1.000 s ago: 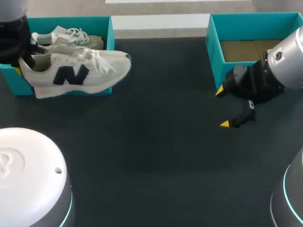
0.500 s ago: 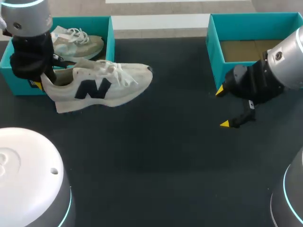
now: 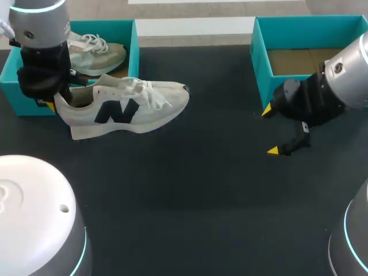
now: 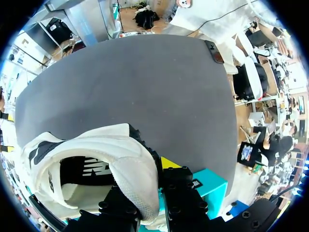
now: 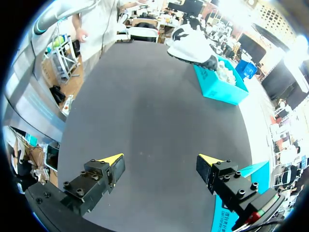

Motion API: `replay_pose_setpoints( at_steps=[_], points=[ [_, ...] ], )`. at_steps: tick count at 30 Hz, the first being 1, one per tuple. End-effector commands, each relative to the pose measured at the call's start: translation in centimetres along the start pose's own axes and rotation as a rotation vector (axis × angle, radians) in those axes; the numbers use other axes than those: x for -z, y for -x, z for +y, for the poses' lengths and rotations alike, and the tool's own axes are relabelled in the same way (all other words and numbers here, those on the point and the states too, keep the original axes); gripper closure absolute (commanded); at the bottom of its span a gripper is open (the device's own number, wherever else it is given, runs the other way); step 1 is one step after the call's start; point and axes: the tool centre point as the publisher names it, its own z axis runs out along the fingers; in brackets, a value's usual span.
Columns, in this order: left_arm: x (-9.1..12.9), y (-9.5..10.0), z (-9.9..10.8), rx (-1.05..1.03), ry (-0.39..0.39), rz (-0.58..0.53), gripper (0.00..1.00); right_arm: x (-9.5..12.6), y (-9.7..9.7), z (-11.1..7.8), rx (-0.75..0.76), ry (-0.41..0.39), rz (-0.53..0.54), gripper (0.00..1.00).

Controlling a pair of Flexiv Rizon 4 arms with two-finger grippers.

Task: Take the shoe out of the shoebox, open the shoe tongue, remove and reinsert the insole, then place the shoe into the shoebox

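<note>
So the dark table [image 3: 201, 190] has two teal boxes at the far edge: the left shoebox [image 3: 135, 40] with a second sneaker [image 3: 98, 54] lying in it, and the right shoebox [image 3: 261, 63], which shows just a bare cardboard floor. The white sneaker [image 3: 126, 106] is already out of the left shoebox, sitting just in front of it over the table, toe pointing toward the middle; I can't tell if the sole is actually down. The left gripper [image 3: 54, 103] has it by the heel, and the left wrist view shows the fingers pinched on the heel collar. The right gripper [image 3: 270, 129] hangs beside the right shoebox's front corner with its yellow tips spread wide and nothing between them. Progress-wise I'd say only step one is done. The tongue looks laced and unopened, the insole swap hasn't started, and boxing it back up is last.
</note>
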Motion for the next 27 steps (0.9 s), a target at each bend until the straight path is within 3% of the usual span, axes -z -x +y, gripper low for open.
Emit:
replay_pose_setpoints(
  at_steps=[1,12,20,27],
  points=[
    [0.1,-0.1,0.0,-0.001,0.002,-0.001,1.00,-0.2,0.0,0.1,-0.001,-0.004,-0.002,0.00],
    [0.1,-0.1,0.0,-0.001,0.002,-0.001,1.00,-0.2,0.0,0.1,-0.001,-0.004,-0.002,0.00],
    [-1.0,4.7,-1.0,-0.045,0.039,0.044,1.00,-0.2,0.0,0.1,-0.001,-0.004,-0.002,0.00],
    [-1.6,8.2,-1.8,-0.082,0.032,0.011,1.00,-0.2,0.0,0.1,-0.001,-0.004,-0.002,0.00]
  ],
)
